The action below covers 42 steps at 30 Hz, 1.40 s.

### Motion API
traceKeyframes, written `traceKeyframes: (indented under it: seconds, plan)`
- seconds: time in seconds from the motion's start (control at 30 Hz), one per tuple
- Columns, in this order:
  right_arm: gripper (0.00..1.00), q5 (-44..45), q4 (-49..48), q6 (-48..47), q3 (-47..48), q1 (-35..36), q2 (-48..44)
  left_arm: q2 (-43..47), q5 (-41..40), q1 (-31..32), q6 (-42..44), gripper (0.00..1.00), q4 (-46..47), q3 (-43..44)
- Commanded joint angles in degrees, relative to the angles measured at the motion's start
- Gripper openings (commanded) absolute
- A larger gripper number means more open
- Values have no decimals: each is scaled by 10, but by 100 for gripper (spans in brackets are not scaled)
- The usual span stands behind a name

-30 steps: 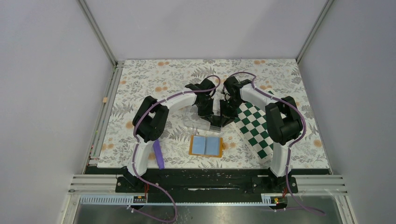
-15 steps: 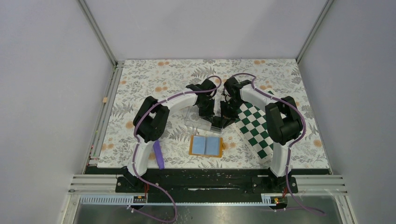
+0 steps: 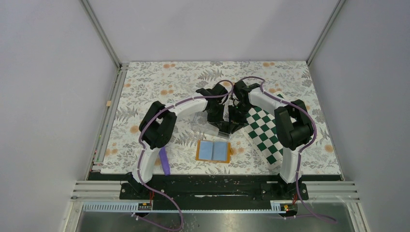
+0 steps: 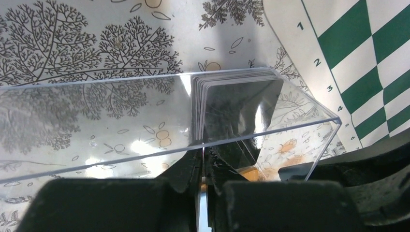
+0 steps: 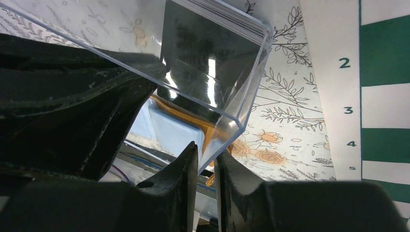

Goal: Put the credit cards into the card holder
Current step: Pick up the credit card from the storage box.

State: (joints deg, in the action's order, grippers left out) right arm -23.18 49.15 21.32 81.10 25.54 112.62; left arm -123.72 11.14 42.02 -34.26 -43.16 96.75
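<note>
A clear plastic box is held between both grippers just behind the open orange card holder, whose light blue lining faces up. A stack of dark credit cards stands at the box's right end and also shows in the right wrist view. My left gripper is shut at the clear box's edge in line with the stack's near side. My right gripper is partly open around the clear box's end wall, with the card holder below it. From above, the left gripper and right gripper almost touch.
A green and white checkered mat lies to the right of the box and card holder. A purple strip lies near the left arm's base. The table has a floral cloth, and grey walls enclose it.
My left gripper has shifted a little to the right, closer to the right gripper at the box. The right arm and the card holder have not moved.
</note>
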Motion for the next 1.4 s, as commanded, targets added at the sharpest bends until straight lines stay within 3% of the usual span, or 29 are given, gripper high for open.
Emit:
traceKeyframes:
  seconds: [0.0, 0.4, 0.53, 0.6, 1.0, 1.3, 1.37]
  plan:
    - [25, -3, 1, -5, -1, 6, -28, 43, -7, 9, 6, 6, -10, 27]
    - [25, -2, 2, -5, -3, 6, -29, 61, 24, 9, -5, 14, 12, 20]
    - [25, -2, 1, -7, -6, 6, -31, 54, 9, 8, -7, 29, 11, 16]
    - [25, -2, 1, -7, -8, 6, -31, 48, 2, 8, -5, 31, 7, 16]
    - [25, -1, 1, -9, -8, 6, -27, 4, -4, 11, 4, 23, -4, 18]
    - [25, -2, 1, -8, -7, 6, -27, -9, 6, 13, -1, 22, -3, 25]
    - [25, -2, 1, -8, -8, 6, -27, -11, 11, 15, -2, 14, -3, 29]
